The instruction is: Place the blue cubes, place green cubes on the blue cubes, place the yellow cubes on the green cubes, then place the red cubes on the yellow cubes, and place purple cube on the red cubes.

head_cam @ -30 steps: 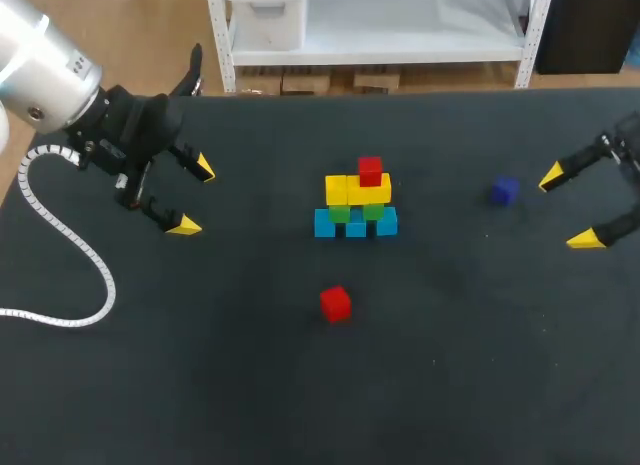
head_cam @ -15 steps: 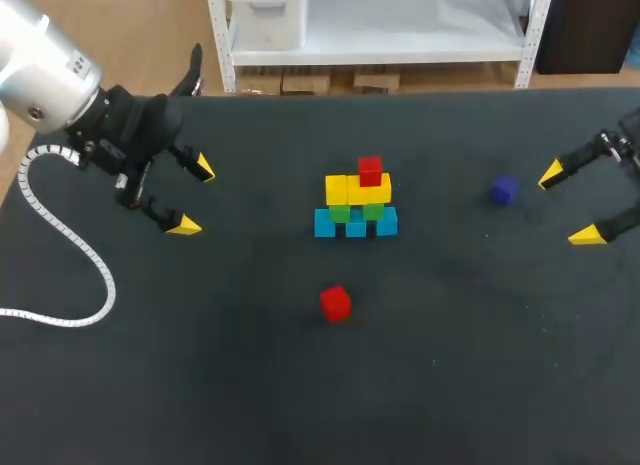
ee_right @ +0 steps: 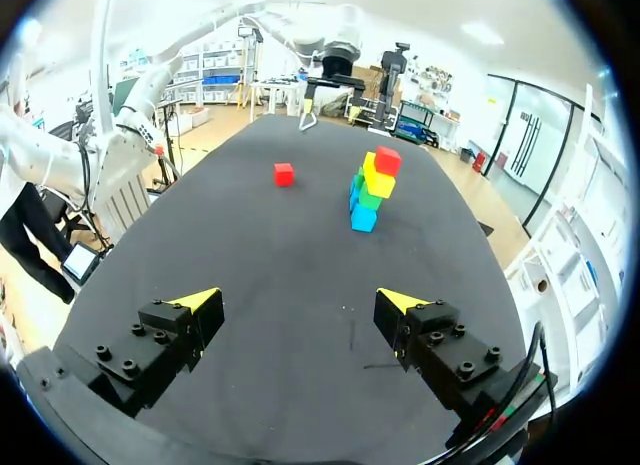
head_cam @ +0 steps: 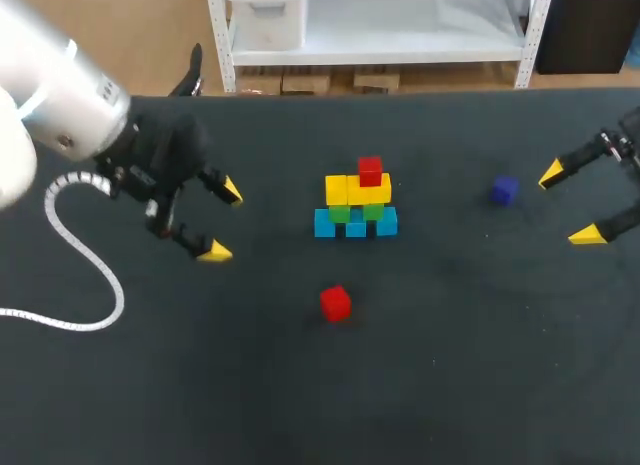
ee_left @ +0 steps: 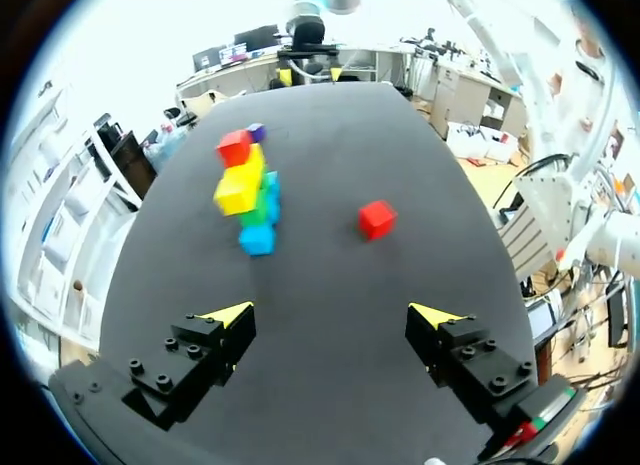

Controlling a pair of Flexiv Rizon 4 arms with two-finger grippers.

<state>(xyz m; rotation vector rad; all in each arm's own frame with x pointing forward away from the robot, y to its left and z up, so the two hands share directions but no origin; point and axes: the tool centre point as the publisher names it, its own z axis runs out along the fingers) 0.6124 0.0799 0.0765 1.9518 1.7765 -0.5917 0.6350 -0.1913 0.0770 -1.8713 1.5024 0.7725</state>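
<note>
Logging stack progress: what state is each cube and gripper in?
Blue cubes: base row on table.
Green cubes: on blue.
Yellow cubes: on green.
Top red cube: on yellow.
Loose red cube: on table, unstacked.
Purple cube: on table, unstacked.
Left gripper: jaws open, empty.
Right gripper: jaws open, empty.

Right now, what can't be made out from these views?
- Green cubes: head view, mostly covered by the yellow cubes above.
- Purple cube: left wrist view, partly behind the top red cube; not seen in the right wrist view.
- Stack: right wrist view, seen end-on, so cubes per layer can't be counted.
- Right arm: head view, cut off by the edge.
</note>
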